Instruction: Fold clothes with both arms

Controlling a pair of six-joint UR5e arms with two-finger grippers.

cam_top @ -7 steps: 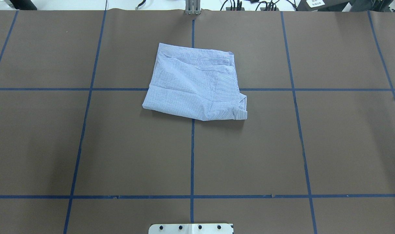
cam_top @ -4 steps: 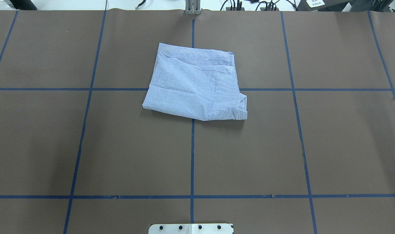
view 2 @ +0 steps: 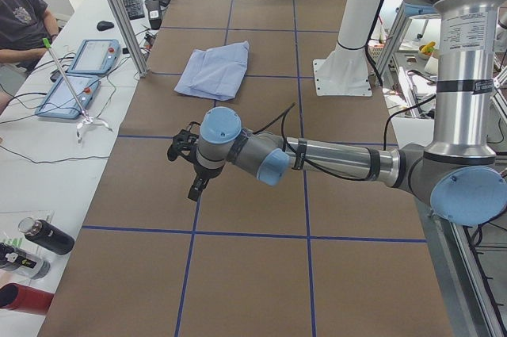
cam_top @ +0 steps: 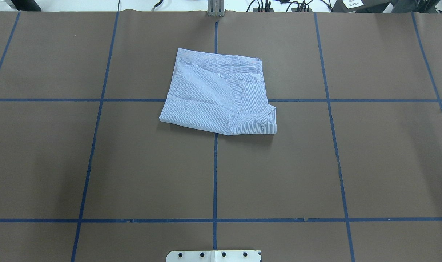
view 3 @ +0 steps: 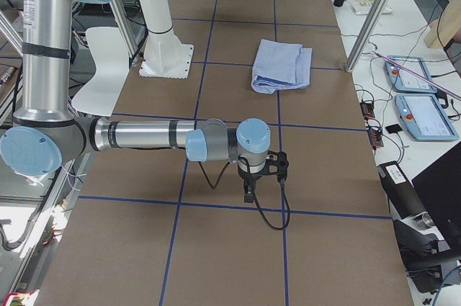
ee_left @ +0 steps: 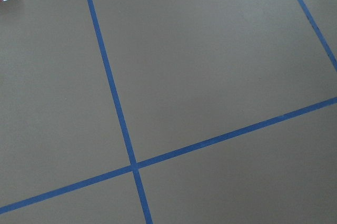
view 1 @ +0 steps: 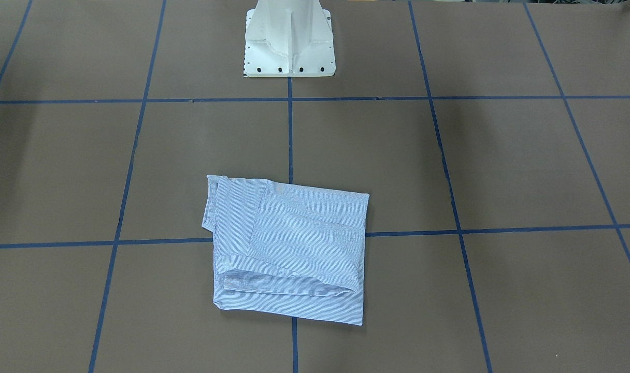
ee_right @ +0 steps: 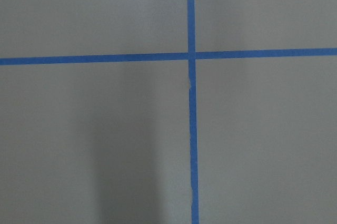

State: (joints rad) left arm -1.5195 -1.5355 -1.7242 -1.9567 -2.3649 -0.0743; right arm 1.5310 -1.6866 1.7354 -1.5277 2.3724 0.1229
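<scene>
1. Light blue striped cloth shirt point(cam_top: 217, 94), upper ctr of overhead frame on brown worktop point(cam_top: 370, 163): compact folded rectangle, looks done.
2. Black left end effector point(view 2: 196, 188) & right end effector point(view 3: 248, 192): well apart from it; clenched/released, can't tell.

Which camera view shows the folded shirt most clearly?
The exterior front-facing view: the shirt is largest there, its stacked layers clear. Overhead shows it whole but smaller; side views show it small, far; wrist cameras show only table.

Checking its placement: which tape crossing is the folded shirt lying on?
The one where the centre line meets the cross line farther from the robot base; the shirt covers it, the others show bare.
</scene>
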